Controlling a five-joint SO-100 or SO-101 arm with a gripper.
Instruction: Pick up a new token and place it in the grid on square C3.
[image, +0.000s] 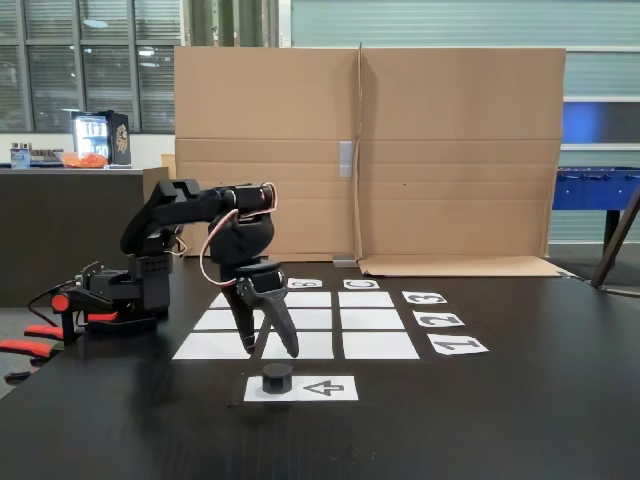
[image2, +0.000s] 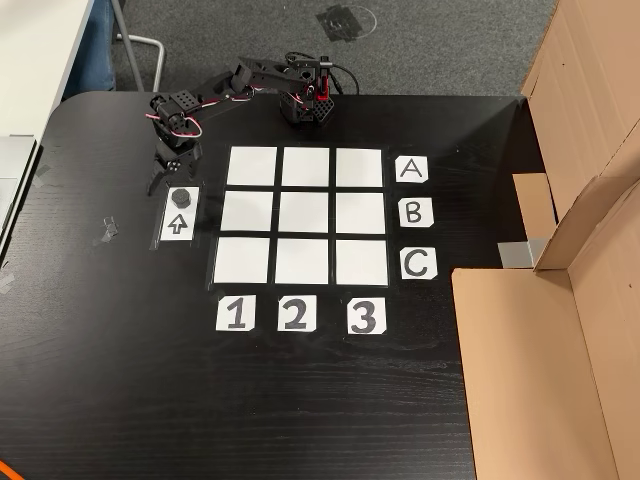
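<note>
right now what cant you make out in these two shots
- Grid, front fixed view: the arm covers part of its left column and the leftmost letter label.
- Gripper, top fixed view: seen at a slant; exactly how far the fingers spread is unclear there.

Black arm (image: 215, 215), red-white cables, red base clamps.

Grid labels (image2: 412, 170): A B C, 1 2 3
</note>
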